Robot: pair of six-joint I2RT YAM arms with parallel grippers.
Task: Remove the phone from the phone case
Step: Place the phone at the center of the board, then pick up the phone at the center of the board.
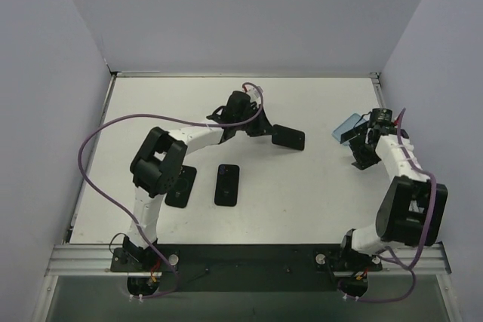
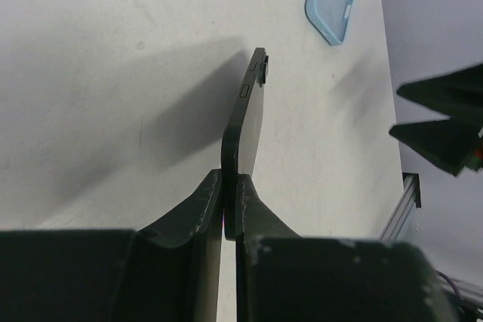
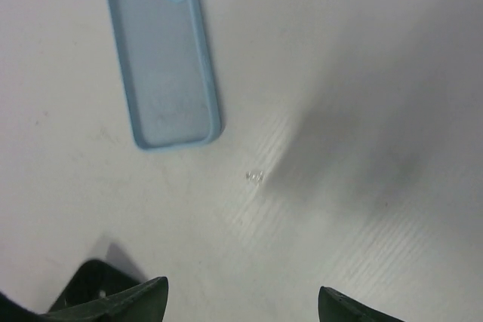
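The phone (image 2: 249, 122) seems already out, pinched in the left pincer (image 2: 229, 186), while the blue case (image 3: 162, 58) lies empty near the spread, unloaded right pincer (image 3: 241, 301).

White table (image 1: 302, 194) between grey walls (image 1: 241, 13)

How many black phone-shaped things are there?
3. The held one is pinched in the left fingers. The middle one lies flat on the table. The near-left one lies partly under the left arm. Others may hide beneath the arms.
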